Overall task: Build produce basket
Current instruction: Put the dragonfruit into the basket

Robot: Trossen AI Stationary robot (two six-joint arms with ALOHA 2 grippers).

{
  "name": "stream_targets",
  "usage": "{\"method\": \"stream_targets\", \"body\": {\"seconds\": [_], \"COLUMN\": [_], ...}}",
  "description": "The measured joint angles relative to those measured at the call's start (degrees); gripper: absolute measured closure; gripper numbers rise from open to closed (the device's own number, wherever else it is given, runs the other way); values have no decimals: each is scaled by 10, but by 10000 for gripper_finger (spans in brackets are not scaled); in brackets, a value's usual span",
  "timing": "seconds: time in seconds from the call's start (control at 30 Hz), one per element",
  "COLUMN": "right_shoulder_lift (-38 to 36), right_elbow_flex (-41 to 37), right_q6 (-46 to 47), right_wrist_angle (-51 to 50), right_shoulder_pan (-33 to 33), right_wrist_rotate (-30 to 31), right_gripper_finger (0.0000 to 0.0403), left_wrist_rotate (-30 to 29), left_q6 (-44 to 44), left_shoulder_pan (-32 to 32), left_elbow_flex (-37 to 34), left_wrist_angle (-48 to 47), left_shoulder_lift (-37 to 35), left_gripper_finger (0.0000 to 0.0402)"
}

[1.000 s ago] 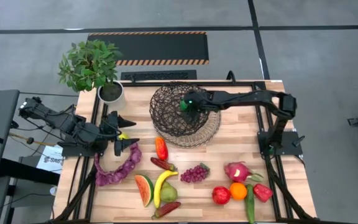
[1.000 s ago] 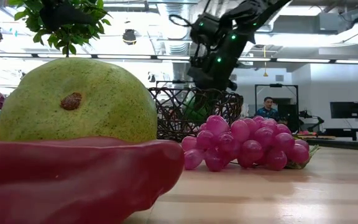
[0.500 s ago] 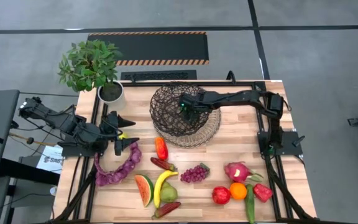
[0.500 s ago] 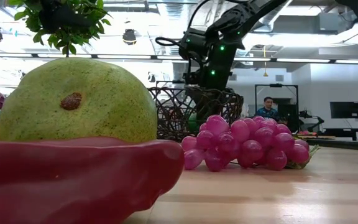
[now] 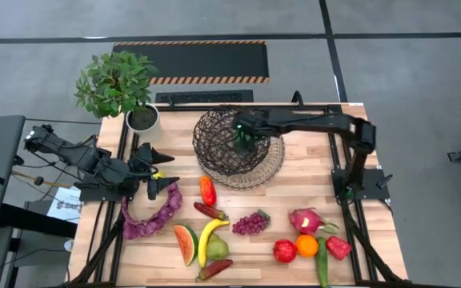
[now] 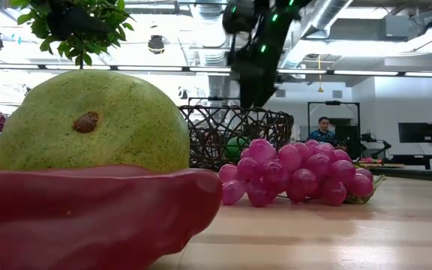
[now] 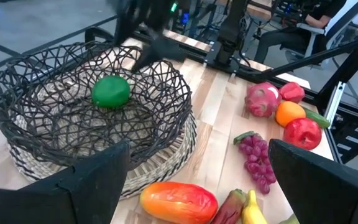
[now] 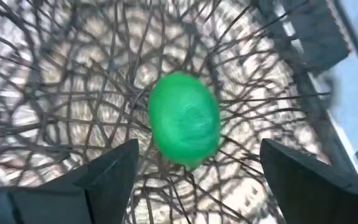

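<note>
The basket (image 5: 232, 149) is sitting toward the table's (image 5: 318, 200) twelve o'clock edge. The right gripper (image 5: 241, 138) is hovering over it, fingers spread, the green fruit (image 7: 110, 91) lying free inside. The left gripper (image 5: 160, 169), also spread, is waiting at nine o'clock.

My right dark six-joint arm is stretched out flat across the far side of the worktop (image 5: 310, 172), its wrist bent downward. The right two-finger gripper (image 5: 244, 138) hangs with its fingers (image 8: 107, 171) spread wide and empty. My left arm waits folded at the left edge, its gripper (image 5: 160, 170) spread apart too.
</note>
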Motion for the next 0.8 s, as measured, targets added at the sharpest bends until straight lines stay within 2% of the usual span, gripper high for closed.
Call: {"method": "stream_targets", "body": {"seconds": [0.2,0.3,0.43,0.67,0.8], "right_shoulder_lift": [-107,-158,-203,-188,-143], "right_elbow_flex": [2,2,2,2,2], "right_q6": [91,170,306,520,590], "right_wrist_angle": [-160,-230,-293,-355,-358], "right_shoulder_pan": [45,109,232,455,529], "right_wrist_rotate": [-15,-16,0,24,22], "right_gripper_finger": [61,61,60,61,61], "left_wrist_rotate": [3,10,12,12,12], "left_q6": [-2,-2,-3,-2,1], "left_shoulder_pan": [0,0,0,0,0], "left_elbow_flex": [0,0,0,0,0], "left_wrist_angle": [0,0,0,-1,-1], "left_shoulder_lift": [0,0,0,0,0], "left_gripper_finger": [34,34,34,34,34]}}
